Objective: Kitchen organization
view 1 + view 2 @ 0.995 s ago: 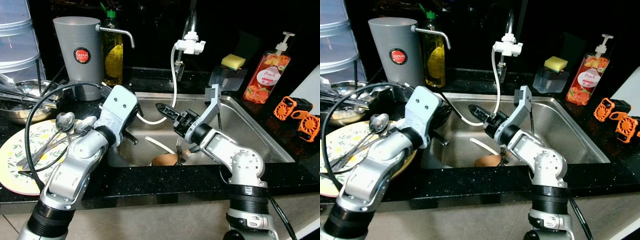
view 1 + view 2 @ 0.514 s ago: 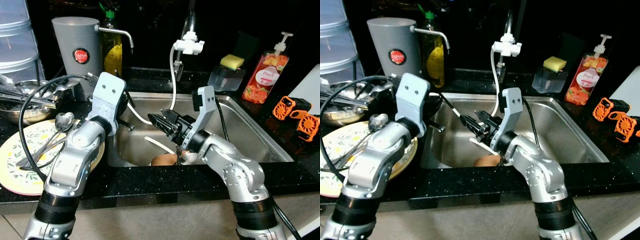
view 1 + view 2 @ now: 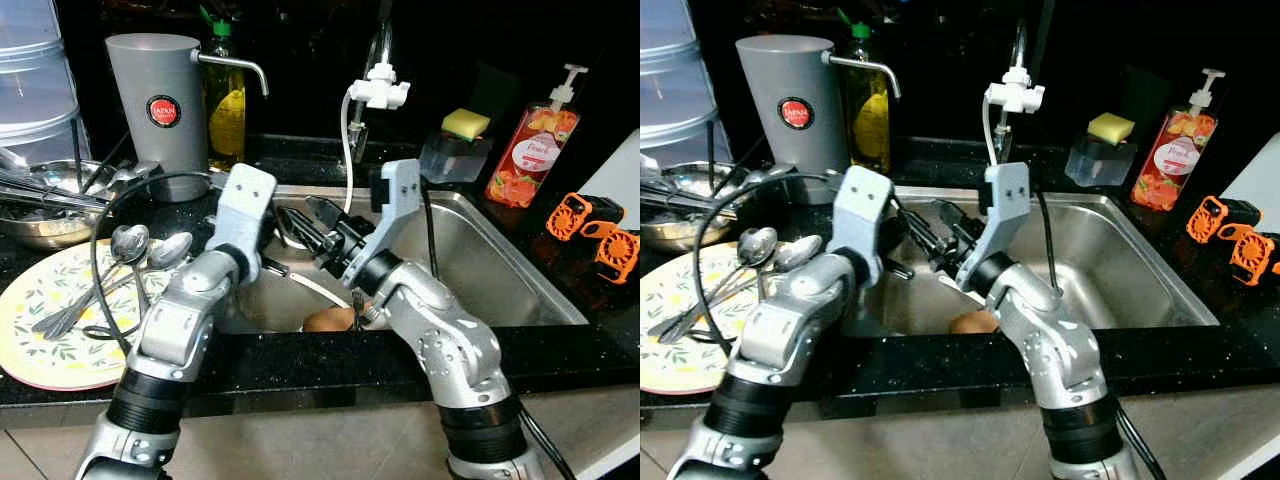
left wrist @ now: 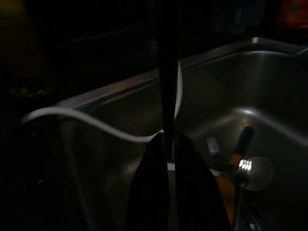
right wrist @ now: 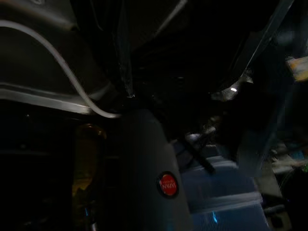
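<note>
1. Two silver arms reach over one steel sink (image 3: pixel 520 290) set in a black worktop (image 3: pixel 300 365), and both grippers hang above the left half of the basin.
2. The left gripper (image 4: pixel 163 159) has its two black fingers (image 4: pixel 149 192) almost together with only a thin slit between them; whether they pinch anything I cannot tell. A white hose (image 4: pixel 86 122) curves just past their tips.
3. The right gripper (image 3: pixel 318 228) points toward the sink's back left corner, beside the left one. How far its fingers are apart I cannot tell.
4. In the sink bottom lie one brown rounded thing (image 3: pixel 330 320), one white utensil (image 3: pixel 310 288) and two forks (image 3: pixel 357 298), close together near the front wall.
5. One flowered plate (image 3: pixel 40 340) sits on the worktop left of the sink, carrying two spoons (image 3: pixel 130 243) and other cutlery too tangled to count.
6. Behind the plate is one steel bowl (image 3: pixel 45 215) of utensils, one grey water dispenser (image 3: pixel 160 100) and one yellow-liquid bottle (image 3: pixel 226 100).
7. At the back right stand one soap pump bottle (image 3: pixel 535 140) and one yellow sponge (image 3: pixel 466 123) in a holder; two orange-and-black objects (image 3: pixel 595 225) lie at the far right.
</note>
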Motion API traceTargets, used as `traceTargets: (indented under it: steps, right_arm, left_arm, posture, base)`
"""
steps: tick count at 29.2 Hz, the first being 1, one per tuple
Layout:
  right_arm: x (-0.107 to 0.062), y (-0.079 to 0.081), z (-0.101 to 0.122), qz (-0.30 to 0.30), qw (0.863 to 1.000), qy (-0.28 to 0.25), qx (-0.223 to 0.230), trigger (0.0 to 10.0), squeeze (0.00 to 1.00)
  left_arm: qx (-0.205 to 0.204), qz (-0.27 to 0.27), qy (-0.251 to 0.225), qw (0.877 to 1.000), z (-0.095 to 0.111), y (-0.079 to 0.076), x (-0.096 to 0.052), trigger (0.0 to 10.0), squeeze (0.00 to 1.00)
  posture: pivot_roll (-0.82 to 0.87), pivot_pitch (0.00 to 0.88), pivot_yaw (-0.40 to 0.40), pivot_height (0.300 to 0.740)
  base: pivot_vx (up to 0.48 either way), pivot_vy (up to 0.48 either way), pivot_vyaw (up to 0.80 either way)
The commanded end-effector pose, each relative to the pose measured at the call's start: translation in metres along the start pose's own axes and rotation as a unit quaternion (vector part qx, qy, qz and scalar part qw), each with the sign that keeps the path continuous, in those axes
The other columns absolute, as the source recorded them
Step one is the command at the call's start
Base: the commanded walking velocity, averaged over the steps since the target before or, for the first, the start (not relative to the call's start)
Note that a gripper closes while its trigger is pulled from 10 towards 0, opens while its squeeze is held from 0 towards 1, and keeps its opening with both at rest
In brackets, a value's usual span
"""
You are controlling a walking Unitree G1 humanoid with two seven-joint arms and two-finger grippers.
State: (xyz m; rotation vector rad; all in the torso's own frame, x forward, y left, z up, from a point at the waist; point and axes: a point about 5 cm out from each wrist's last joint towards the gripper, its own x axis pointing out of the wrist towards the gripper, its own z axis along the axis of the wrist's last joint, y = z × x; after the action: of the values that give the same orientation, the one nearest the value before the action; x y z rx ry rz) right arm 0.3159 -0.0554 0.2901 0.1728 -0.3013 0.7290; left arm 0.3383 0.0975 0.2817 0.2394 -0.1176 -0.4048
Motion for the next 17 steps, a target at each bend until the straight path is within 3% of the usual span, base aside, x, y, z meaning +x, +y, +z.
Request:
traceTargets:
  steps: [1,17]
  right_arm:
    - [0.001,-0.01,-0.004,-0.037,0.999,0.013,-0.034,10.0,0.0]
    - [0.005,-0.021,0.006,-0.078,0.996,-0.025,-0.023,10.0,0.0]
  left_arm:
    - [0.004,-0.044,-0.03,0.999,0.013,-0.017,0.0,10.0,0.0]
    - [0.0,-0.102,-0.021,0.995,0.008,-0.04,-0.003,10.0,0.0]
  posture:
    - [0.09,0.089,-0.079,0.74]
    - [0.09,0.089,-0.074,0.74]
  base:
    - [0.0,0.0,0.0]
    - [0.0,0.0,0.0]
